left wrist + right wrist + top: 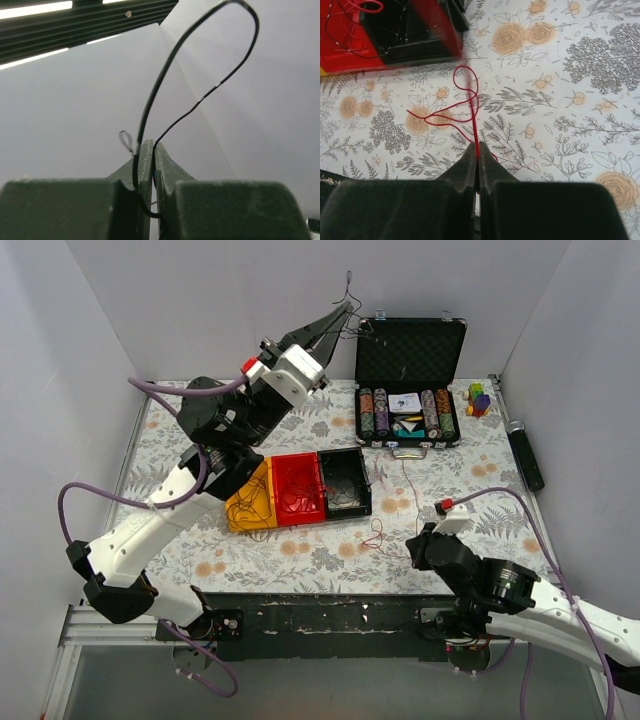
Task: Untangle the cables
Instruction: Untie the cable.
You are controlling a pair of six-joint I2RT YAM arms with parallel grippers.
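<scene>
1. Down at the near right of the table [470,460], the right gripper [478,147] has its jaws squeezed together on the red cable [471,107], pinched right at the tips.
2. From that pinch the red cable runs pretty much straight ahead, away from the gripper and toward the tray [345,512]. Its long axis lines up with where the fingers point. Further out it curls into a small loop and throws a branch off to the left, all lying flat on the flowery cloth.
3. Way up at the back, the left gripper [153,149] is also clamped shut, this one on the black cable [165,75]. It pops out of the tips as one tall loop and drops back down between the jaws.
4. The rest of the cables [262,502] sit as a messy bunch in the tray's yellow and red sections, with a few strands in the black one. Hair-thin strands seem to cross the open poker chip case [410,350] and head down toward the red bit, but they're too faint to trace properly.
5. What matters for the next move, I reckon: the two pinch points are well apart, left high and far, right low and near. The loose red snarl lies just ahead of the right gripper, so that arm is the nearer one. Drawing the ends further apart along that diagonal looks like the plan.
6. Writing-wise, nothing readable. The cards in the case have print that's too small, and I see no brand on the arms.
</scene>
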